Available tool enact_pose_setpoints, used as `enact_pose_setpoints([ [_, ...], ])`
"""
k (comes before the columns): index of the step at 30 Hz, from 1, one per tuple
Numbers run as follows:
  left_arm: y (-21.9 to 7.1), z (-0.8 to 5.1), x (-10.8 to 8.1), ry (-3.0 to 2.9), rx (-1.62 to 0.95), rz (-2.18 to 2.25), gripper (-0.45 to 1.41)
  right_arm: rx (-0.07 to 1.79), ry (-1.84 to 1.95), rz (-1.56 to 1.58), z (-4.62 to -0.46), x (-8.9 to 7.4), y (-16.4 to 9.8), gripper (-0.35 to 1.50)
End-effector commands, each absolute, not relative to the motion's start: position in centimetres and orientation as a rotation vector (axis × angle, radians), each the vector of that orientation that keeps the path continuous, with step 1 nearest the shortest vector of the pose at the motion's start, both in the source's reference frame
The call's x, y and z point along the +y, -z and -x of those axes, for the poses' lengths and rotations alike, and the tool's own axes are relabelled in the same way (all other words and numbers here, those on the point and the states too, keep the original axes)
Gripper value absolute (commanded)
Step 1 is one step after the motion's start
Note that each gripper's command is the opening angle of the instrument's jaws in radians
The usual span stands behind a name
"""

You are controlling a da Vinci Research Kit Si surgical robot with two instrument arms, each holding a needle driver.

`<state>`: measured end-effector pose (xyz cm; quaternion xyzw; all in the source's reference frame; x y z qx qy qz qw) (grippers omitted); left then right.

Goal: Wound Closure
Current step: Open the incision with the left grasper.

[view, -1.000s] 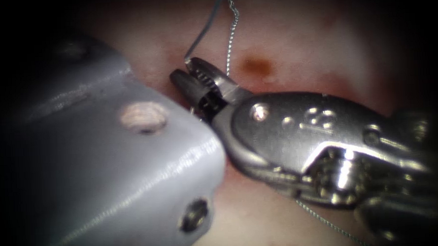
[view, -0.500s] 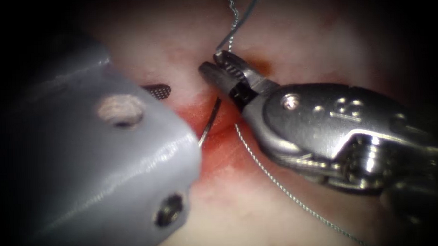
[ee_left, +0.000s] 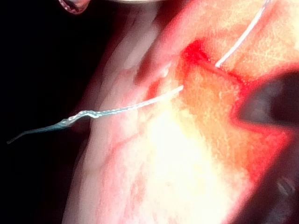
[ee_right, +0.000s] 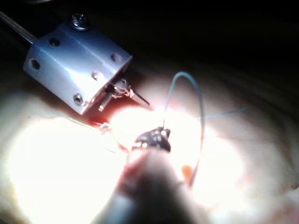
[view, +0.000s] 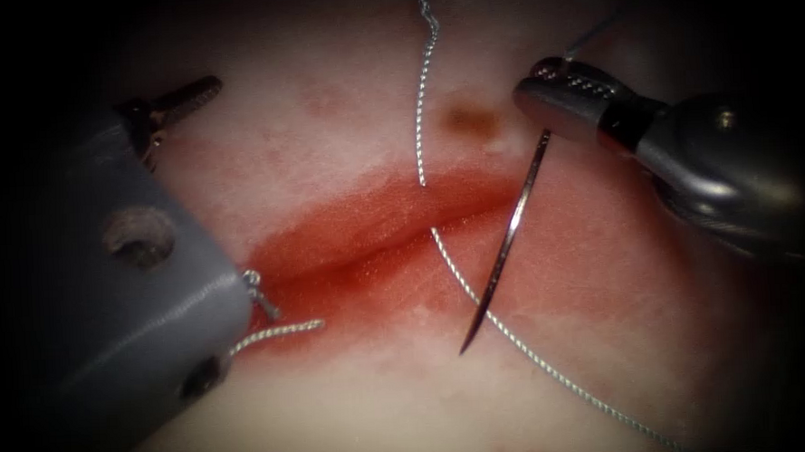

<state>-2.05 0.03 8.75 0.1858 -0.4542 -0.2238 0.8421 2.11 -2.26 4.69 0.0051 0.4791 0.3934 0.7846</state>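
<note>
Above red horizontal cut (view: 367,255) in pale pork tissue (view: 343,120), right steel needle driver (view: 559,79) pinching dark curved needle (view: 503,240) at blunt end, needle hanging free of tissue. Twisted silver thread (view: 449,260) crossing cut; cut gaping, closure looking early. Left tool (view: 175,100): jaws spread open, empty.

Dark surround at the edges, bright light at centre

The tissue (view: 343,111) carries a cut (view: 376,250) ringed by red fluid (view: 351,283), thread (view: 478,295) lying across it, short cut ends of thread (view: 276,331) near its left end, and a brownish spot (view: 468,119), perhaps a stain.
</note>
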Motion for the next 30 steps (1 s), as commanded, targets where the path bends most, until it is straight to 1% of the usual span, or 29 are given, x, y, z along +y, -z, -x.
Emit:
enact_pose_setpoints([
  [1, -8.72, 2.09, 0.15, 0.426, -0.984, -0.359, 1.21, 1.063, -0.812, -0.009, -2.19, -2.16, -4.69, -0.35],
  [6, -8.73, 2.17, 0.15, 0.222, -1.060, -0.287, 1.19, 1.189, -0.594, 0.015, -2.17, -2.16, -4.80, -0.35],
  [7, -8.74, 2.20, 0.14, 0.149, -1.090, -0.281, 1.16, 1.257, -0.548, 0.030, -2.18, -2.18, -4.85, -0.35],
  [10, -8.77, 2.21, 0.10, 0.105, -1.102, -0.282, 1.13, 1.327, -0.488, 0.045, -2.20, -2.19, -4.89, -0.35],
  [12, -8.78, 2.22, 0.07, 0.073, -1.111, -0.279, 1.14, 1.367, -0.451, 0.048, -2.21, -2.19, -4.89, -0.35],
  [14, -8.79, 2.25, 0.03, -0.035, -1.151, -0.263, 1.13, 1.388, -0.421, 0.037, -2.22, -2.19, -4.89, -0.35],
  [15, -8.77, 2.27, 0.02, -0.123, -1.211, -0.248, 1.06, 1.393, -0.413, 0.029, -2.22, -2.20, -4.88, -0.35],
  [18, -8.73, 2.30, 0.01, -0.157, -1.308, -0.242, 1.03, 1.391, -0.415, 0.033, -2.22, -2.21, -4.88, -0.35],
  [21, -8.68, 2.35, 0.01, -0.160, -1.399, -0.251, 1.04, 1.392, -0.414, 0.033, -2.22, -2.21, -4.88, -0.35],
  [24, -8.65, 2.41, 0.00, -0.158, -1.411, -0.247, 1.08, 1.392, -0.414, 0.033, -2.22, -2.21, -4.88, -0.35],
  [30, -8.62, 2.49, -0.06, -0.171, -1.418, -0.256, 1.08, 1.391, -0.415, 0.034, -2.23, -2.21, -4.88, -0.35],
])
